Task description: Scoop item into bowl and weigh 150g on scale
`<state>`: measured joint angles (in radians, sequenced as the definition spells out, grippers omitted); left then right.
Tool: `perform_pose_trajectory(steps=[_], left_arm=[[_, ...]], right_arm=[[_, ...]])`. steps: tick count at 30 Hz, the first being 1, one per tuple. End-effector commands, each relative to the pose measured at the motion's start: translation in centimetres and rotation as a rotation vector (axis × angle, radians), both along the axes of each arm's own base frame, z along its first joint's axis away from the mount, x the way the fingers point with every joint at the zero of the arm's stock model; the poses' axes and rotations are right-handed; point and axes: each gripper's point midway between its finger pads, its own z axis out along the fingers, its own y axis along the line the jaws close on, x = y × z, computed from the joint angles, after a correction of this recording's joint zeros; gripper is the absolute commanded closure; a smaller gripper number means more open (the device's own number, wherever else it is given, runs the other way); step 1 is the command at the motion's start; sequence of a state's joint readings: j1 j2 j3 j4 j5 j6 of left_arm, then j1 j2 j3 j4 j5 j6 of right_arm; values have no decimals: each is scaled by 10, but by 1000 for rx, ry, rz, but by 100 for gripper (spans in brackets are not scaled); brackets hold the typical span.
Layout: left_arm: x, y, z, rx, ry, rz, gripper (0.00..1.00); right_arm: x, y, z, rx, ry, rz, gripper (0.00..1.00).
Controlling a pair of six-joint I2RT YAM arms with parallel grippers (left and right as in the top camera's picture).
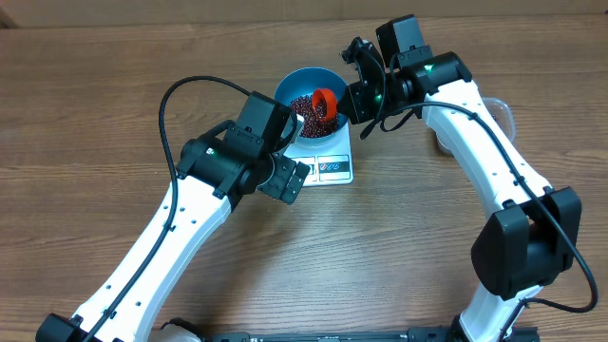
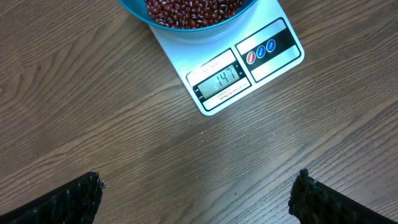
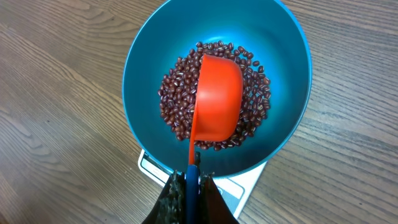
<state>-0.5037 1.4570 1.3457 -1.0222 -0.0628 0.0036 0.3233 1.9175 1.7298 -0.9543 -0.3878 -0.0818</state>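
Right gripper point(image 3: 191, 188), clamped on the scoop point(image 3: 219, 99) over the bowl point(image 3: 140, 68), should trickle beans point(image 3: 174, 104) singly: scale point(image 2: 239, 62) reads just short. Left gripper point(image 2: 196, 196) spread wide.

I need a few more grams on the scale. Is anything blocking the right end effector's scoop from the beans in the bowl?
Nothing visible does. The orange scoop is tipped directly over the beans, inside the open blue bowl.

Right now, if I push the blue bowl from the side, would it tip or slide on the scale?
Probably heavy for its size: the blue bowl holds a heap of red-brown beans. It would likely slide rather than tip, being smooth-sided and weighted low on the flat white scale. A push may also knock the orange scoop held inside it.
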Motion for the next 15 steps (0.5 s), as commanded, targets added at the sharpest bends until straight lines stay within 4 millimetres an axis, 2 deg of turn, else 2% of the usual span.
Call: perform_pose_trajectory(steps=[1,15], left_arm=[[-2,-1,2,-7,-5,-19,0],[-2,-1,2,-7,-6,-19,0]], right_arm=[[4,1,33,27,-80,-3,96],[4,1,33,27,-79,-3,96]])
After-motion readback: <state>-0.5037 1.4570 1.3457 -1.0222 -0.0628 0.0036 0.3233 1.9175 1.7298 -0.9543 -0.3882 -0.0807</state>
